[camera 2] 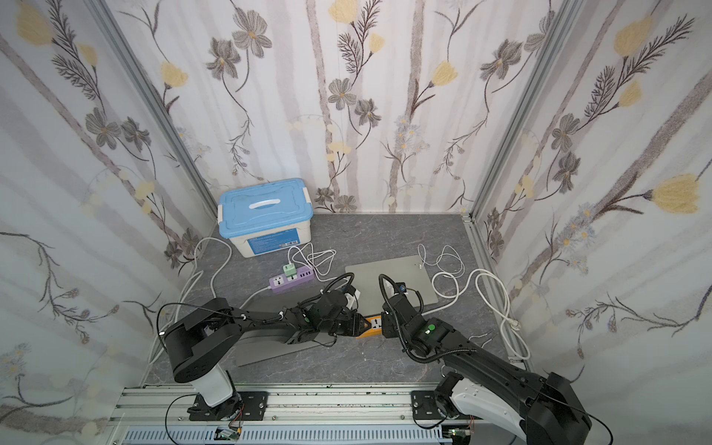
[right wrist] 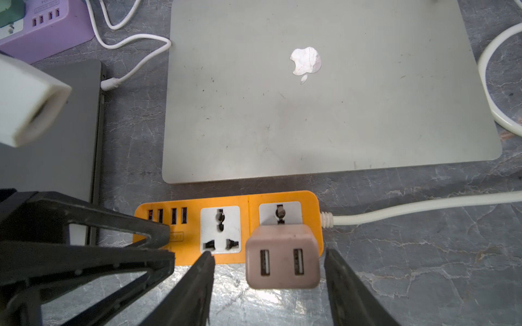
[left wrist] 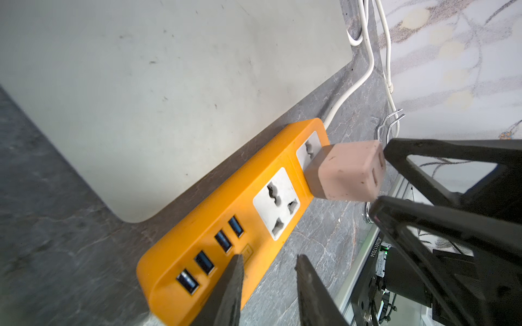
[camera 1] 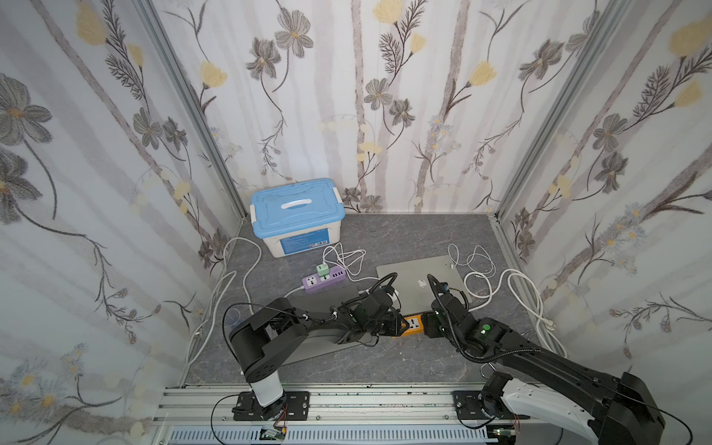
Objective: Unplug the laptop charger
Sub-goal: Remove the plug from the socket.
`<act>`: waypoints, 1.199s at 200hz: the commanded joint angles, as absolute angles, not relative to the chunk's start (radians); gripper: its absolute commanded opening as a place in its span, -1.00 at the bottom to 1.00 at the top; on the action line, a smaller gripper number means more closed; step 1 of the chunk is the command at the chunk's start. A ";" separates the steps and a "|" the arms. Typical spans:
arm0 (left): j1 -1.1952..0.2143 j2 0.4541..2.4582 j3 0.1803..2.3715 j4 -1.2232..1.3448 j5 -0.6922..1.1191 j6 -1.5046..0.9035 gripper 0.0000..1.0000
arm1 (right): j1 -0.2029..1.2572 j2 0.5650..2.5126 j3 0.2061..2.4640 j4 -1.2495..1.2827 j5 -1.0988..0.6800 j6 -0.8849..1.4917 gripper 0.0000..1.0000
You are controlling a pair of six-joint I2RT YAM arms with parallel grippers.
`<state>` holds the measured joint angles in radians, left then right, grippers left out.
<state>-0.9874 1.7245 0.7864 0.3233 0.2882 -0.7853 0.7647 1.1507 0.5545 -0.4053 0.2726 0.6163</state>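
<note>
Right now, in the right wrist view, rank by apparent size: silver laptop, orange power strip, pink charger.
1. silver laptop
2. orange power strip
3. pink charger, smallest even though nearest the camera

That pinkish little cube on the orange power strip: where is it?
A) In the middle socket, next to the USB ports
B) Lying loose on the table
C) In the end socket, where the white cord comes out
C: the pinkish cube is plugged into the end socket of the orange power strip, right beside the white cord, while the middle socket stands empty.
</note>
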 commanded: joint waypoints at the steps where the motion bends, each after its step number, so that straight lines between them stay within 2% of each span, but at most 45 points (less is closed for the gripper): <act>1: -0.986 1.724 0.776 0.246 0.262 -0.785 -0.28 | 0.765 1.164 0.571 -0.410 0.295 0.600 0.22; 138: -0.986 1.729 0.779 0.247 0.265 -0.784 -0.28 | 0.767 1.221 0.584 -0.438 0.287 0.621 0.15; 205: -0.987 1.734 0.783 0.242 0.267 -0.782 -0.28 | 0.769 1.239 0.590 -0.439 0.289 0.617 0.03; 240: -0.986 1.737 0.788 0.240 0.268 -0.783 -0.28 | 0.769 1.237 0.592 -0.442 0.294 0.617 -0.11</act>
